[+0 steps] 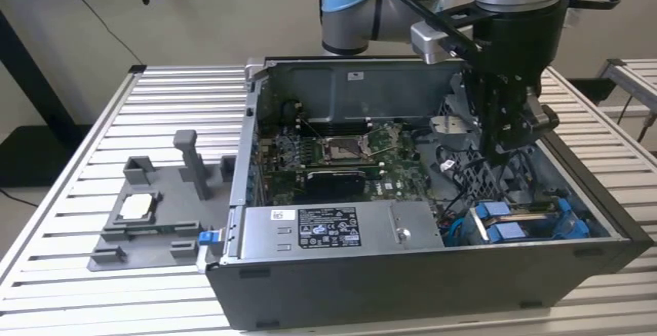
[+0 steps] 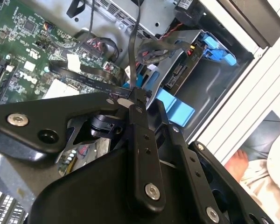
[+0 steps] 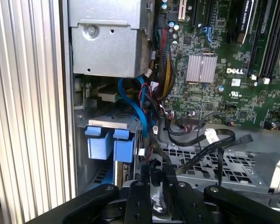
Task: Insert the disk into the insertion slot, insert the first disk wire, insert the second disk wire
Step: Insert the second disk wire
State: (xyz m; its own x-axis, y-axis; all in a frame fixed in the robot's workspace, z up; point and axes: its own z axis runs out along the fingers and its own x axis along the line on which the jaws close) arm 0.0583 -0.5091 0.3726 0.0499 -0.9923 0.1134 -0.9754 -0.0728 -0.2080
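My gripper (image 1: pixel 503 151) hangs inside the open computer case, over its right side. In both wrist views its black fingers (image 2: pixel 139 121) are shut on a thin black disk wire (image 2: pixel 132 51) that runs away from the tips (image 3: pixel 156 179). Below and in front lies the insertion slot (image 1: pixel 577 224), a dark grey drive cage (image 3: pixel 109 122) at the case's front right corner. The disk's blue carrier (image 1: pixel 510 221) sits in that cage, its blue tabs (image 3: pixel 101 142) facing out; the metal body is mostly hidden. The gripper is above the cage and does not touch it.
A grey power supply box (image 1: pixel 328 228) fills the case front, with the green motherboard (image 1: pixel 339 151) behind it. Loose black cables (image 3: pixel 246 138) lie over a perforated bracket. A grey fixture (image 1: pixel 144 217) stands on the slatted table at the exterior view's left. A person (image 2: pixel 266 163) is beside the table.
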